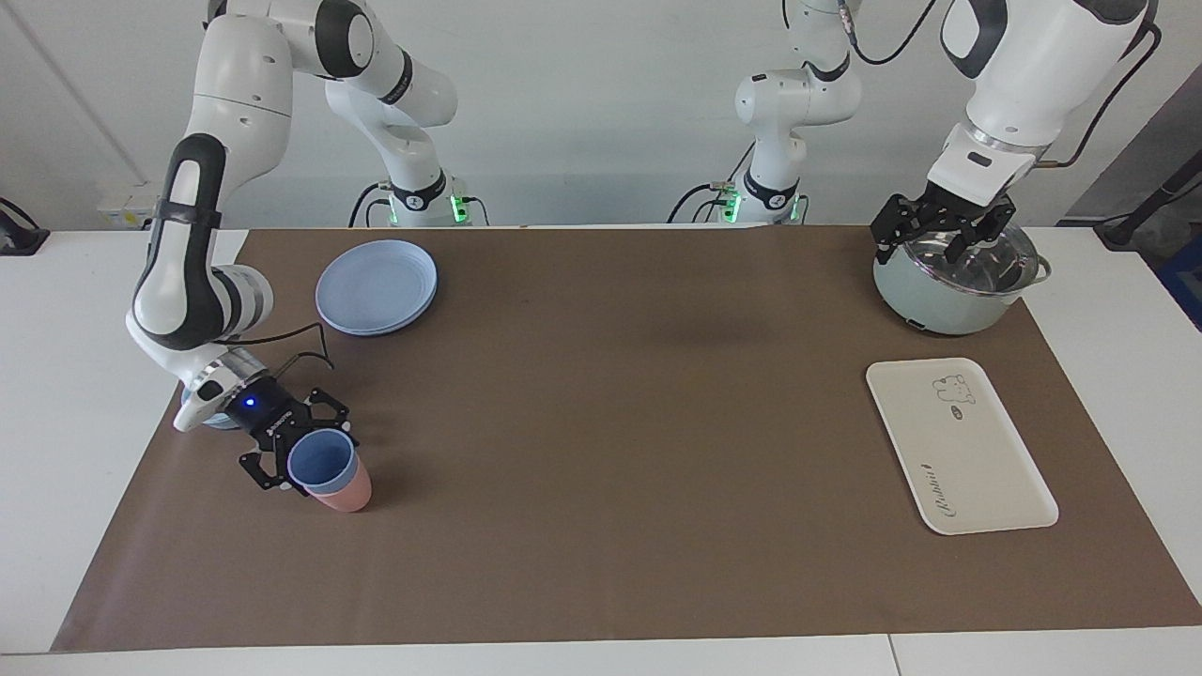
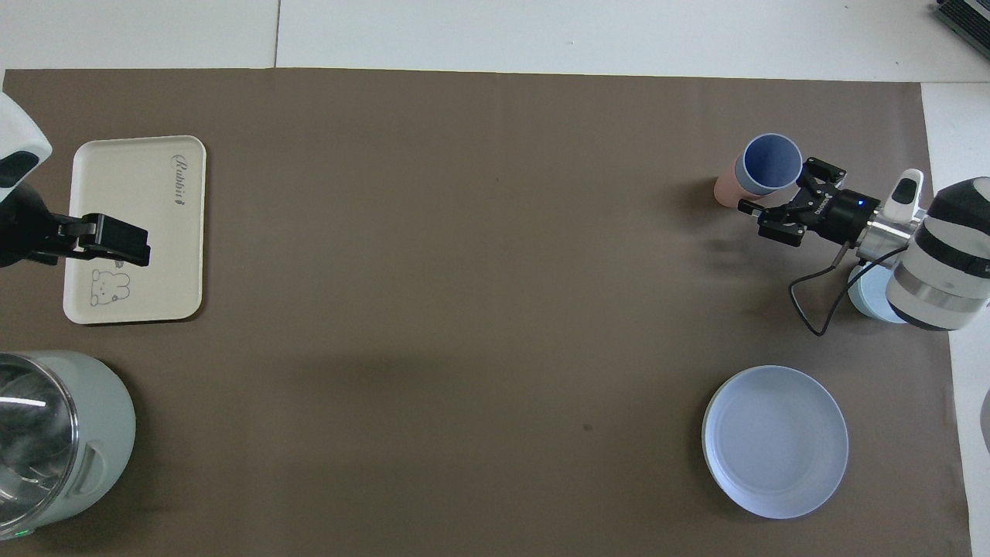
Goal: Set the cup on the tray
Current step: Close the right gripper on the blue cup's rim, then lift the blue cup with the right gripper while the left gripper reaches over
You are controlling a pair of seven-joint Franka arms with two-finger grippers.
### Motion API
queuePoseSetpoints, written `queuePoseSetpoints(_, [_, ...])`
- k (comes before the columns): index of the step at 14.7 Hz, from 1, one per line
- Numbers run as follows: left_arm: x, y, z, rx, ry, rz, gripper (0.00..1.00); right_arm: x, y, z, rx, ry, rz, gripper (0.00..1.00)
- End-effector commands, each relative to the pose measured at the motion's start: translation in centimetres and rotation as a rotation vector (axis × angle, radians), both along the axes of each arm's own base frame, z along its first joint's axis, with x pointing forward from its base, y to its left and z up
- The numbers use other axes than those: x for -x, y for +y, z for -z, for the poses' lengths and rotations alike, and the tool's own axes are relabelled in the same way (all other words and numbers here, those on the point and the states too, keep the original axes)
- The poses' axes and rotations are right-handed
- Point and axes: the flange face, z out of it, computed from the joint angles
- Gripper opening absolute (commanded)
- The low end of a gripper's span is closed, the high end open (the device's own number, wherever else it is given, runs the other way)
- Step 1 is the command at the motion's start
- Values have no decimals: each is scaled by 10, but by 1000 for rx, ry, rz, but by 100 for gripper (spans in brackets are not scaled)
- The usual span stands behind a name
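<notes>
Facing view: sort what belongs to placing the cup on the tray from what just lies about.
Job:
- blue plastic tumbler
- cream rectangular tray
- open right gripper at the tumbler

Lying about:
- pink cup
- round blue plate
- light-blue bowl
- pale-green lidded pot

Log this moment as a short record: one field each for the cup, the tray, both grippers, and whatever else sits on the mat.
cup: blue cup, upright, nested in a pink cup, at the right arm's end of the mat
tray: cream tray, nothing on it, at the left arm's end
right gripper: right gripper, open, fingers either side of the blue cup at its rim, not closed on it
left gripper: left gripper, open, waiting high by the tray
other items: blue plate; light-blue bowl, mostly hidden by the right arm
task state: cup not yet lifted
</notes>
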Motion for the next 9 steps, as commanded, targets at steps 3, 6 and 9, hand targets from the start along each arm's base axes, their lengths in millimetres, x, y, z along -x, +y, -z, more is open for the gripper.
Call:
queuePoseSetpoints(3, [6, -1, -2, 6, -9, 5, 100, -13, -1, -2, 26, -35, 39, 100])
queuePoseSetpoints(6, [7, -1, -2, 6, -9, 6, 100, -18, 3, -2, 36, -40, 54, 100])
queuePoseSetpoints(9, [6, -1, -3, 6, -10, 6, 100, -22, 19, -2, 19, -47, 55, 100])
